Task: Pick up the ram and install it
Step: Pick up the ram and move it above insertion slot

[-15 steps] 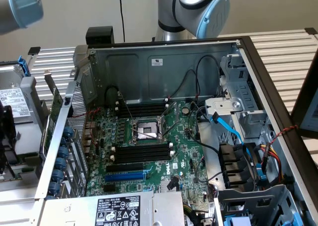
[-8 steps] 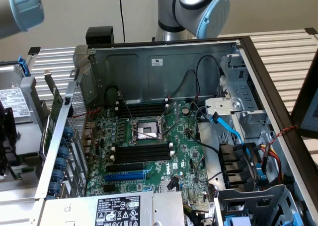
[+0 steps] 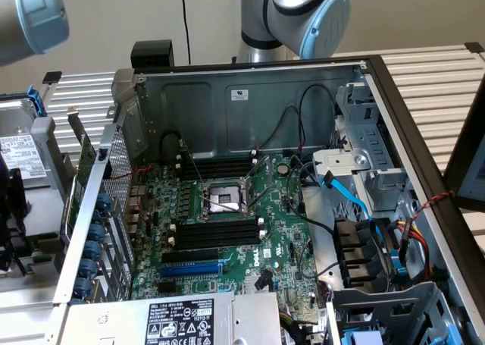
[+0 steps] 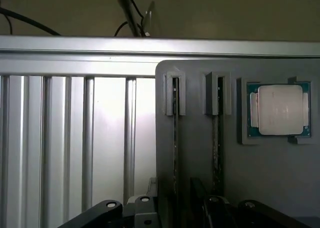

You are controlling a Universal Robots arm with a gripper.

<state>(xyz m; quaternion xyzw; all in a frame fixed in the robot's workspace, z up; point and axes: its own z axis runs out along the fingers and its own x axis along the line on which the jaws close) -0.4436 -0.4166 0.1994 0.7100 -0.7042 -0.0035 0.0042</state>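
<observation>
**A:** Nearest the lens sits the black metal gripper, its linkage bars spread apart. Is anything in it?

**B:** No. The jaws stand released and wide, clamping nothing. They hang just over one end of the flat grey plastic holder tray, which lies on the ribbed aluminium table.

**A:** And the ram?

**B:** The ram, a long thin dark circuit-board stick seen edge-on, stands in the holder slot that runs straight toward the gripper. A second thin stick stands in the neighbouring slot. A square silver-lidded processor chip lies in a recess beside that.

**A:** So how far along would you call it?

**B:** Barely begun, I'd judge. Nothing is lifted. On the green motherboard inside the open grey steel computer case, the long black memory slots look bare. Both the pick and the install are left to do.

**A:** How is the arm set?

**B:** Its grey column rises behind the case, with a blue-capped joint beside it. Another blue-capped joint sits at the exterior view's upper left. So the arm reaches away from the case, with the wrist facing the holder.
</observation>
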